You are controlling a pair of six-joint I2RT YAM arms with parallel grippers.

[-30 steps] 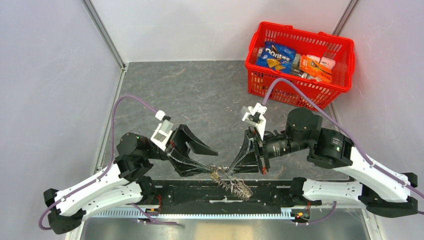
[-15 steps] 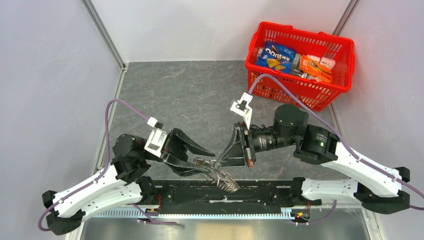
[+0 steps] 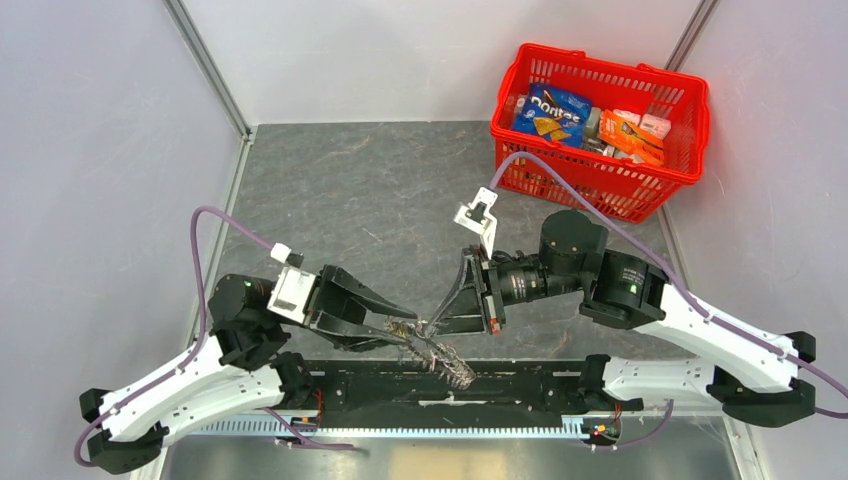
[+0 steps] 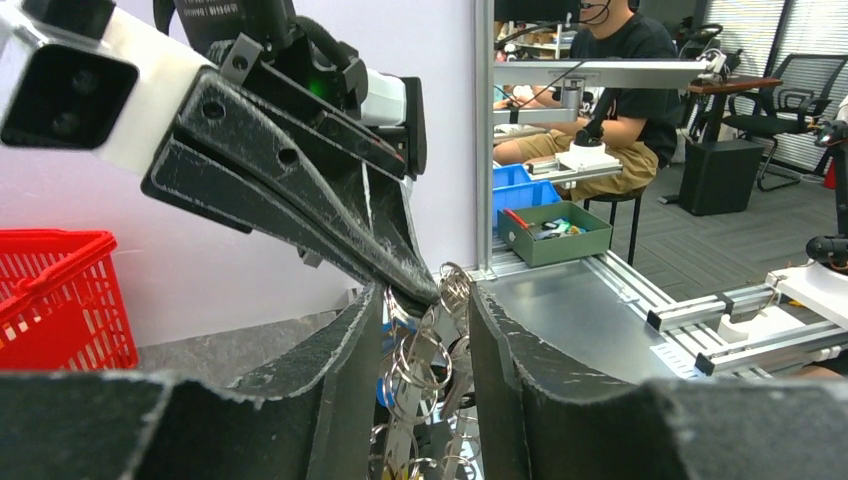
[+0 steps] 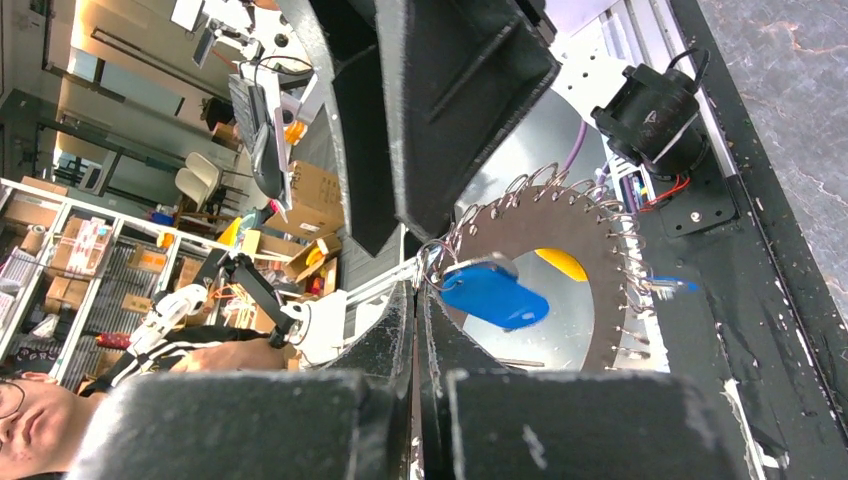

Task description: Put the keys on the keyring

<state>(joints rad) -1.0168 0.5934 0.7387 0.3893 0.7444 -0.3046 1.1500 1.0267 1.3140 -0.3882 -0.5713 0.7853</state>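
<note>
Your left arm (image 3: 190, 372) and right arm (image 3: 700, 325) reach inward, high
The right fingers (image 5: 392, 335) pinch the keyring (image 5: 535, 222); left fingers (image 4: 335, 350) straddle it, spread

We see a robotics lab. The grey table (image 3: 380, 190) stands between white panels on aluminium posts (image 4: 484, 130). Beyond it a person (image 4: 610, 60) sits at a workbench with a green tray (image 4: 555, 232), office chairs (image 4: 800, 100), and shelves (image 5: 60, 260) near cardboard boxes (image 5: 315, 190).
</note>
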